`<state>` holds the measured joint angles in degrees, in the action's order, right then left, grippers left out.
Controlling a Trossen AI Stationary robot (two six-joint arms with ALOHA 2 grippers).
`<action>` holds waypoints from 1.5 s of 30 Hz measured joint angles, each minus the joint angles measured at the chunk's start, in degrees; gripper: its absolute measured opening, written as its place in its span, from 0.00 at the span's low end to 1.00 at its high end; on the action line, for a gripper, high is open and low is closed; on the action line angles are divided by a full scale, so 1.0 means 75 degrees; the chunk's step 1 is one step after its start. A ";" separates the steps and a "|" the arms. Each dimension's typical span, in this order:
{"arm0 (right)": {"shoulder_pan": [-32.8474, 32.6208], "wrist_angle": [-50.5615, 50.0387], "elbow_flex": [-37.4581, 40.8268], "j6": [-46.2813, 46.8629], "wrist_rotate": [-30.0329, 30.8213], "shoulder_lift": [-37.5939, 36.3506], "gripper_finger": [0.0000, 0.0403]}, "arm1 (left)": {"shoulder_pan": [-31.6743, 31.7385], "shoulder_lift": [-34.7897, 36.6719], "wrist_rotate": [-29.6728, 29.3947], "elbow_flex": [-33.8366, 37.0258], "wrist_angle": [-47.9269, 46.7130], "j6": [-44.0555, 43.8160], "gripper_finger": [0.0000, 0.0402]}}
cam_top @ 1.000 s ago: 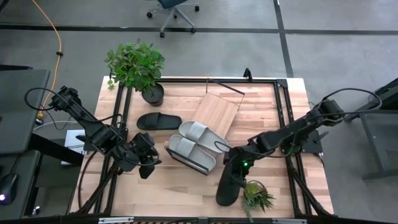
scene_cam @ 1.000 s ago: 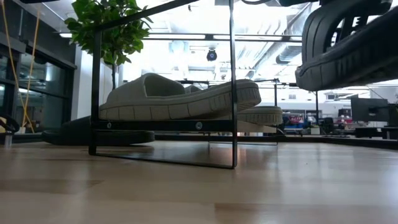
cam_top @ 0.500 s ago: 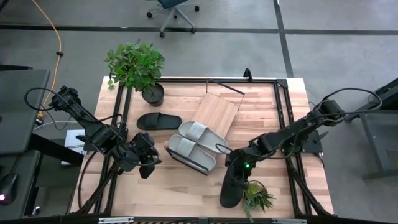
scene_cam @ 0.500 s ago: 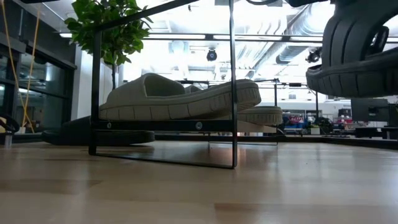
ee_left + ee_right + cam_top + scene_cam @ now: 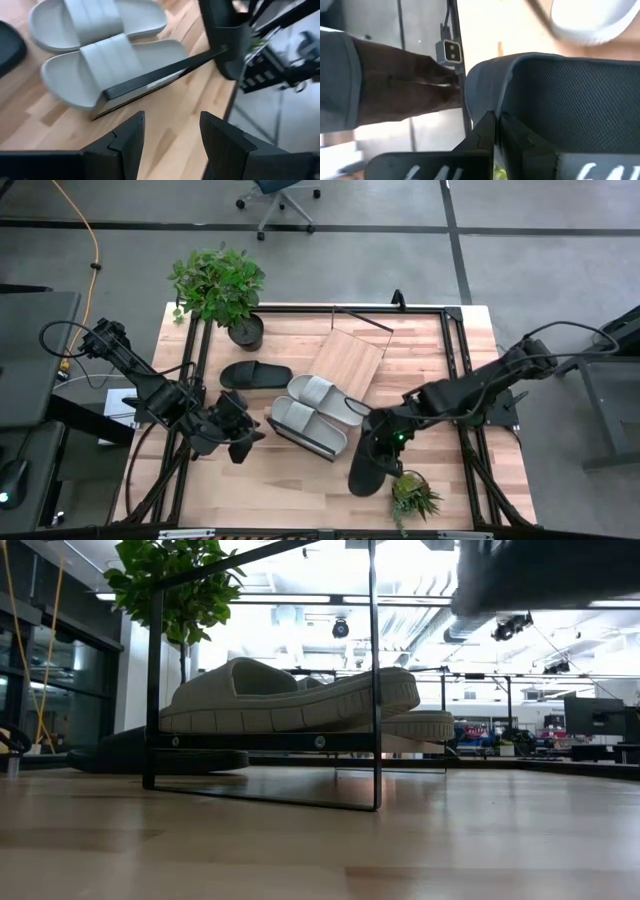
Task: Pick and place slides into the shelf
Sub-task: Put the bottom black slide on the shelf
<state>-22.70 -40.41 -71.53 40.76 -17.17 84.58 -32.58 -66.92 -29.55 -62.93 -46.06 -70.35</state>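
From nine o'clock across, we see the left tool (image 5: 243, 442) hanging part open and empty, one black slide (image 5: 256, 375) still on the tabletop (image 5: 280, 480) and the two grey-green slides (image 5: 312, 413) already on the shelf (image 5: 345, 365). At about four o'clock, we find the right tool (image 5: 378, 442) clamped on the other black slide (image 5: 366, 470), lifted clear; two placed, two left, we judge. We cannot make out the right tool's fingertips on the strap from above, and the low view crops the raised slide to a dark blur.

Two grey-green slides (image 5: 308, 414) side by side on shelf (image 5: 345, 366), straps up. One black slide (image 5: 256, 375) flat on table beside shelf, near plant pot. Other black slide (image 5: 368, 464) lifted off table, gripped at its strap.
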 joint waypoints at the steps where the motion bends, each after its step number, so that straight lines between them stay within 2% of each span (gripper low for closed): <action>1: 0.0032 -0.0203 -0.0198 -0.0182 0.0068 0.0000 0.00 | 0.0028 0.0000 -0.0046 0.0001 0.0142 0.0002 0.45; 6: 0.0285 -0.1252 -0.1074 -0.1092 0.0116 0.0043 0.00 | 0.0637 0.0000 0.0286 0.0001 0.1018 0.0481 0.45; 14: 0.0770 -0.2254 -0.1630 -0.2512 0.0041 0.0117 0.00 | 0.2476 0.0000 0.2070 -0.0002 0.2692 0.1597 0.45; 25: 0.1410 -0.3596 -0.2651 -0.4767 0.0046 0.0114 0.00 | 0.4556 -0.0003 0.4187 -0.0001 0.3670 0.1758 0.45; 34: 0.1809 -0.3733 -0.3403 -0.5688 0.0003 0.0174 0.00 | 0.5589 -0.0206 0.5375 -0.0014 0.4969 0.1760 0.45; 39: 0.1886 -0.3831 -0.3790 -0.5943 -0.0004 0.0551 0.00 | 0.6081 -0.0484 0.5861 -0.0002 0.5056 0.1890 0.45; 45: 0.1933 -0.4077 -0.4288 -0.6261 -0.0197 0.1027 0.00 | 0.6362 -0.0958 0.6637 -0.0002 0.5777 0.1946 0.45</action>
<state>-8.21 -70.98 -103.70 -6.20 -18.64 92.28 15.14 -74.10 20.22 -62.94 -2.73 -55.75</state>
